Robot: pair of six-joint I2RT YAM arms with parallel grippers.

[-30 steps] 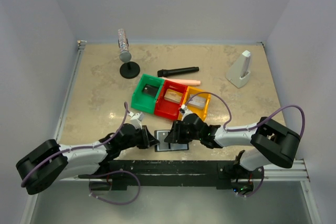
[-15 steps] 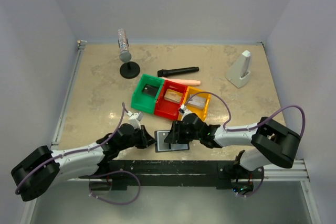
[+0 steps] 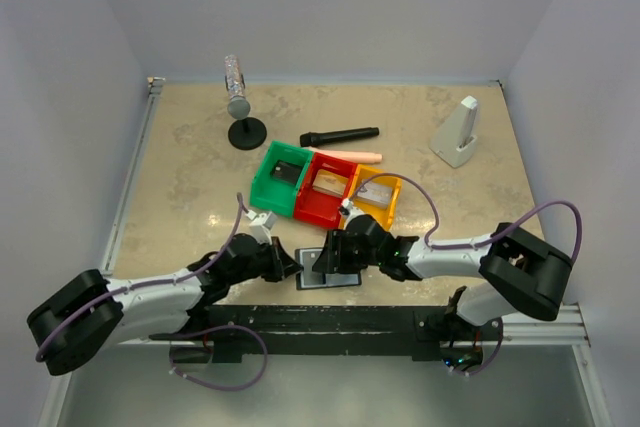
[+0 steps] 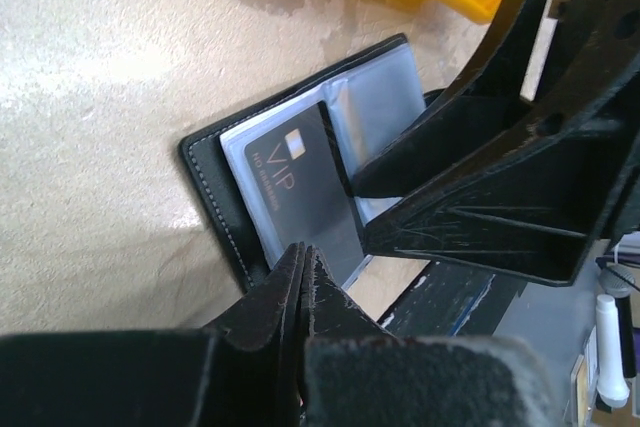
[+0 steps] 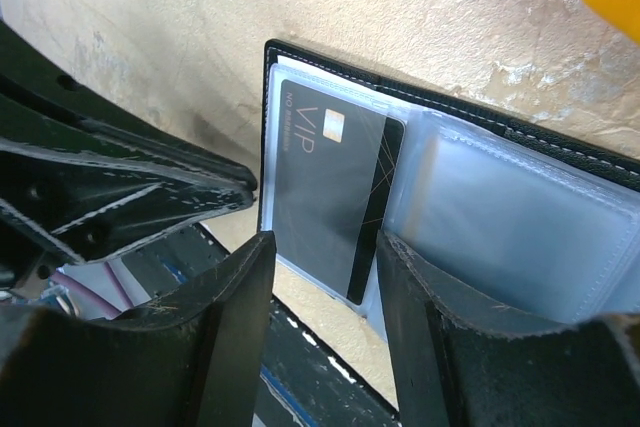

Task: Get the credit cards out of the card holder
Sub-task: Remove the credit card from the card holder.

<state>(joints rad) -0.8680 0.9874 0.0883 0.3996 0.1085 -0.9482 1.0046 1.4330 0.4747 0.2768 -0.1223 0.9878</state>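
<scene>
Small flat black folding card holder (image 3: 333, 275) lies open on the beige table (image 3: 180, 177), near its front edge, between both grippers.

The dark grey VIP credit card (image 4: 300, 187) sits in a clear sleeve at the end nearer the left arm. It is probably thin, stiff, light and slick, best pinched by an exposed short edge, while the light, soft holder may need pinning down. The left wrist view shows the left gripper (image 4: 302, 252) with its fingers pressed together at the card's near edge; whether it pinches anything is unclear. The right wrist view shows the right gripper (image 5: 325, 239) with its fingers apart, straddling the card. In the overhead view, the right gripper hides part of the card.
</scene>
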